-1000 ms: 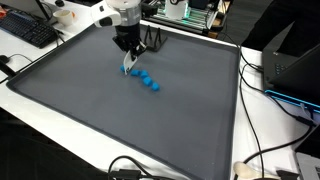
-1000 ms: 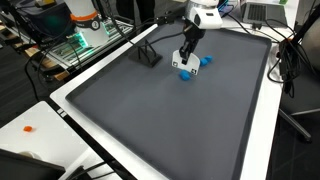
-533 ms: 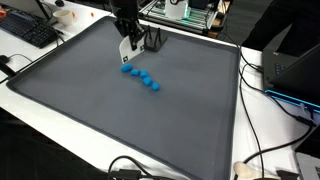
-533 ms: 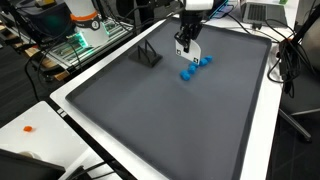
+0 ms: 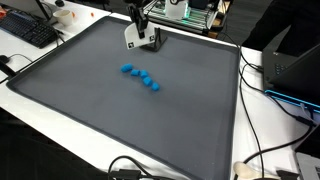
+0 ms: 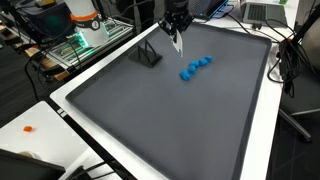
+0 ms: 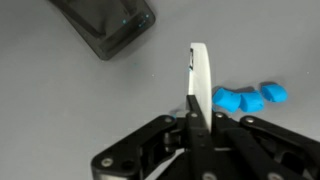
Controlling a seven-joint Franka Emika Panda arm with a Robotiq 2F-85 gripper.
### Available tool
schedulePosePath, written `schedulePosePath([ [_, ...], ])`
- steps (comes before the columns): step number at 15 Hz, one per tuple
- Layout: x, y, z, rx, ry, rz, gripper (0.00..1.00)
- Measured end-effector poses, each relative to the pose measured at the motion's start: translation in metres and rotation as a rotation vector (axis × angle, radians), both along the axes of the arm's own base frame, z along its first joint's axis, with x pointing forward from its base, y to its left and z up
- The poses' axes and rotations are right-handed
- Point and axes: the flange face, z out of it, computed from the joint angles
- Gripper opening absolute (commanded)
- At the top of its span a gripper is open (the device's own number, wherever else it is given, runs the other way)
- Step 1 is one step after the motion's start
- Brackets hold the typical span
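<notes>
The pincer (image 7: 199, 113), clenched on a thin white flat strip (image 7: 200, 70), hangs near the desk's (image 5: 90, 120) far edge. The row of small blue blocks (image 5: 141, 77) lies below it toward the desk's middle, facing the strip's flat side.

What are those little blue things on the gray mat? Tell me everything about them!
The blue blocks are several small, bright blue chunks that look like plastic or foam. They lie in a short slanted row on the gray mat, close together, and some seem to touch. The wrist view shows their blocky shapes and softened edges. Only the mat touches them. The tool hangs above and off to one side.
</notes>
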Motion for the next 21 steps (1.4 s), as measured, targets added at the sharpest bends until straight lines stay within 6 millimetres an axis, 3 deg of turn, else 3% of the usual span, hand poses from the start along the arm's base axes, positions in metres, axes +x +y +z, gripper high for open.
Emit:
schedulePosePath([
  [9,-0.054,-0.012,-0.008,0.038,0.072,-0.329,0.01],
  [21,-0.092,-0.022,-0.044,0.101,0.059,-0.499,0.01],
])
